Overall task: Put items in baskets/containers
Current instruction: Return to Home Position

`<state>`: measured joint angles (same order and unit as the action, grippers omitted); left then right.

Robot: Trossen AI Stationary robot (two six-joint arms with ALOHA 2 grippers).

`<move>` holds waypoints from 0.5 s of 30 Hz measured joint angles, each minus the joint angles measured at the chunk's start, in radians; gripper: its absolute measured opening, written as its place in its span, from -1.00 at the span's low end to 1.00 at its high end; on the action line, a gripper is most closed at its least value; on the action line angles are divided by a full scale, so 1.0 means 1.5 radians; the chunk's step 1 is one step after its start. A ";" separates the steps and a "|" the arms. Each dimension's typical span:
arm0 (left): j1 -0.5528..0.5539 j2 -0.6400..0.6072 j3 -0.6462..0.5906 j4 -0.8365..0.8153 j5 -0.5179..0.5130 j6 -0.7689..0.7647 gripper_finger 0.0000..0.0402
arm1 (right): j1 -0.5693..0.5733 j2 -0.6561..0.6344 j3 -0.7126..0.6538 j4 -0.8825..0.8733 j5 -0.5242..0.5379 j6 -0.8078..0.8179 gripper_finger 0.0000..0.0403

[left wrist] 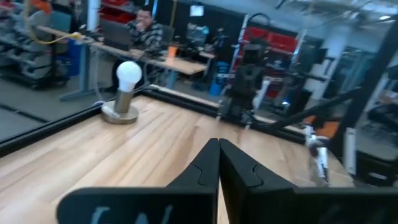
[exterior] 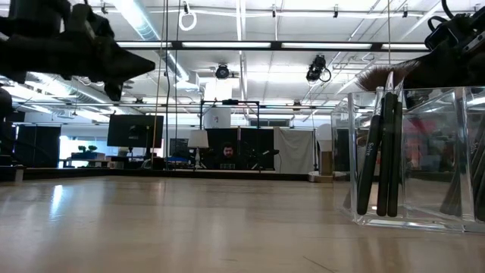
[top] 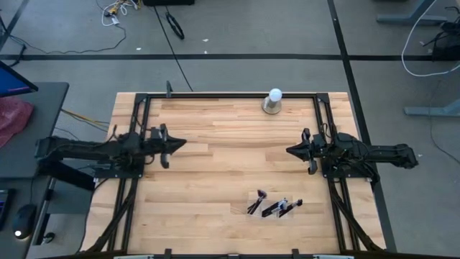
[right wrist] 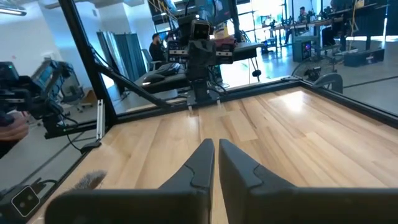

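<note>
Several slim dark makeup brushes [top: 255,203] stand in a small clear tray on the table toward its near edge, some with reddish tips. In the low view the clear tray [exterior: 424,220] holds dark-handled brushes [exterior: 379,152] that lean against its wall. My left gripper [top: 176,144] hovers shut over the table's left half. My right gripper [top: 291,150] hovers shut over the right half, farther from the near edge than the tray. Both show shut in their wrist views [left wrist: 219,146] [right wrist: 215,146].
A white ball-shaped bulb on a grey round base [top: 274,101] stands near the table's far edge and also appears in the left wrist view [left wrist: 127,87]. A black frame [top: 215,96] runs along the table's far, left and right sides. Bare wood lies between the two grippers.
</note>
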<state>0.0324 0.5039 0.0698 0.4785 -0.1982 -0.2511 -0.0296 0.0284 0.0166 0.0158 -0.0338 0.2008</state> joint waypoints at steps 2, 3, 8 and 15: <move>0.019 -0.059 -0.014 -0.038 0.041 0.000 -0.97 | 0.000 0.000 0.000 0.000 0.000 0.000 -0.87; 0.028 -0.086 -0.019 -0.057 0.059 0.000 -0.98 | 0.000 0.000 0.000 0.000 0.000 0.000 -0.87; 0.068 -0.196 -0.041 -0.126 0.128 0.020 -0.98 | 0.000 0.000 0.000 0.000 0.000 0.000 -0.87; 0.063 -0.291 -0.041 -0.196 0.135 0.023 -0.98 | 0.000 0.000 0.000 0.000 0.000 0.000 -0.87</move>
<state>0.1269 0.0674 0.0090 0.1848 0.0047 -0.2162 -0.0296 0.0284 0.0170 0.0155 -0.0338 0.2008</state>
